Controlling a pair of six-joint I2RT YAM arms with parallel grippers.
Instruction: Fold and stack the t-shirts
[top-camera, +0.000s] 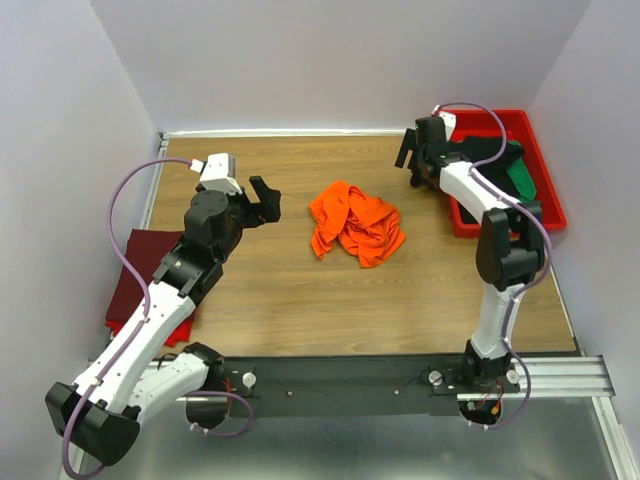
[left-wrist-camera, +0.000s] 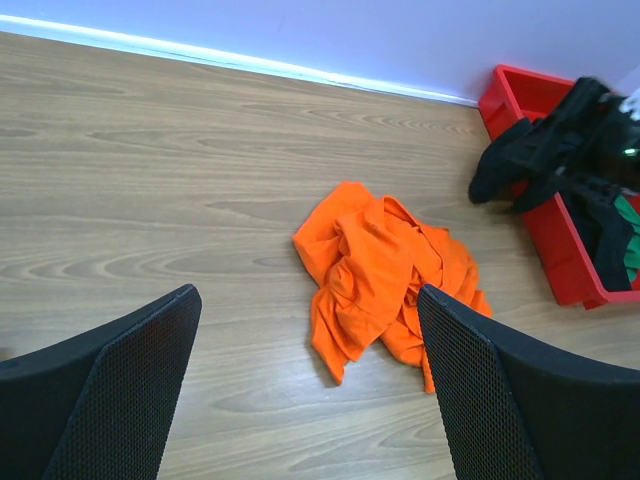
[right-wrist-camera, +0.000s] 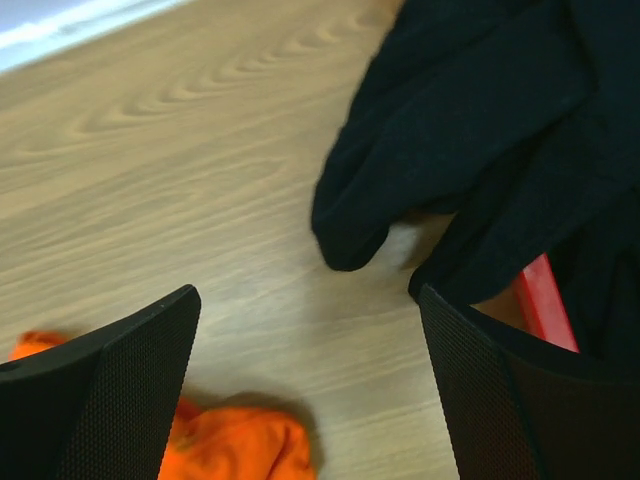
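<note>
Two arms share a wooden table (top-camera: 300, 300) that fills the overhead view from wall to wall. The left arm (top-camera: 160, 310) reaches up from 7 o'clock and the right arm (top-camera: 500, 260) rises from 5 o'clock.

At 2 o'clock sits a red tray (top-camera: 548, 185), against the right wall. At 9 o'clock, a maroon t-shirt (top-camera: 140, 265) lies flat at the table's left edge, partly under the left arm.

Near the centre of the table, the orange t-shirt (top-camera: 357, 222) lies in a crumpled heap, touching neither gripper. It is well apart from both the tray and the maroon t-shirt.

A black t-shirt (top-camera: 497, 150) lies in the tray. In the right wrist view it spills over the tray's rim, with a fold hanging down toward the wood. A green t-shirt (top-camera: 522, 182) shows beside it in the tray, toward 3 o'clock of the black one.

The left gripper (top-camera: 266, 203) hovers at 9 o'clock of the orange heap. Its jaws are spread wide and hold nothing. In its own wrist view the orange t-shirt lies on the wood beyond the two mesh-faced fingers (left-wrist-camera: 120, 390).

The right gripper (top-camera: 409, 163) hangs at 1 o'clock of the orange heap, just beside the tray's left wall. It too is released, its fingers (right-wrist-camera: 110, 400) wide apart with only bare wood and cloth below them. In that view the black t-shirt fills the 1 o'clock corner. A scrap of the orange one shows at 7 o'clock.
</note>
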